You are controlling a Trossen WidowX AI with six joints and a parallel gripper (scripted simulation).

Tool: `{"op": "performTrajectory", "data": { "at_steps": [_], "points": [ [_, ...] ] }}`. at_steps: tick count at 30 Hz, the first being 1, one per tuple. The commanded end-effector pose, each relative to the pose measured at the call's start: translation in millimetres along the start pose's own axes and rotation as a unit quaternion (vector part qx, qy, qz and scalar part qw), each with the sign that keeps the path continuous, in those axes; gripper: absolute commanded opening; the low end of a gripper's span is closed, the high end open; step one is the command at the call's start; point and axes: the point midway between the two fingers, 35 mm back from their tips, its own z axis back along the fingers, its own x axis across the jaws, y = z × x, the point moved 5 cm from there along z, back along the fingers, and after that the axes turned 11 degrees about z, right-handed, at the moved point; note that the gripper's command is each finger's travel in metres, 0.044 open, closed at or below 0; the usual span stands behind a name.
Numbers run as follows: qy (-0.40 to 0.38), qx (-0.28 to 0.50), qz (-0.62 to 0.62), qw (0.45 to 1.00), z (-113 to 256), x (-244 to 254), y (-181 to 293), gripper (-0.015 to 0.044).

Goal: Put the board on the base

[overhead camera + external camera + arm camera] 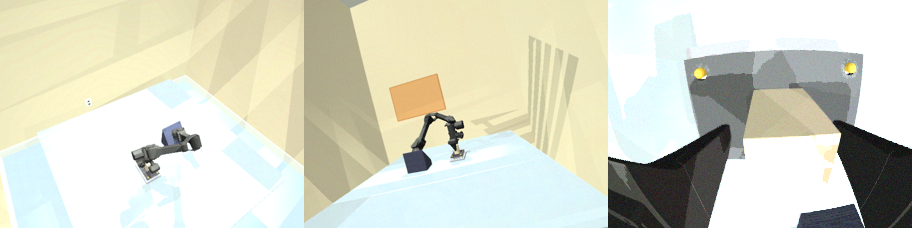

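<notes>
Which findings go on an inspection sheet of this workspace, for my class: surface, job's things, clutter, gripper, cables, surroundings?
Surface: pale blue and white, patchy with light and shadow.
Job's things: black board on the grey base, handle up; two gold pins show through holes in the wrist view.
Clutter: nothing seen.
Gripper: open, fingers either side of the handle, gaps visible.
Cables: nothing seen.
Surroundings: cream walls, orange panel, wall socket; dark blue block under the arm.

Matte black, angular arm links (169,149) (425,129); tapered dark fingers, seemingly smooth.
</notes>
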Motion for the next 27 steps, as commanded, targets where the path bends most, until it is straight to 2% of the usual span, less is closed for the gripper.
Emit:
{"op": "performTrajectory", "data": {
  "at_steps": [1, 2, 12, 16, 27],
  "points": [
    [0.000, 0.000, 0.001, 1.000, 0.9, 0.1, -0.1, 0.0420],
    [0.000, 0.000, 0.001, 1.000, 3.2, -0.1, -0.2, 0.0440],
    [0.001, 0.000, 0.000, 1.000, 42.2, -0.9, 0.0, 0.0440],
    [-0.002, -0.002, -0.003, 1.000, 78.5, -0.4, 2.1, 0.0440],
    [-0.002, -0.002, -0.003, 1.000, 80.8, -0.2, 2.4, 0.0440]
  ]
}}
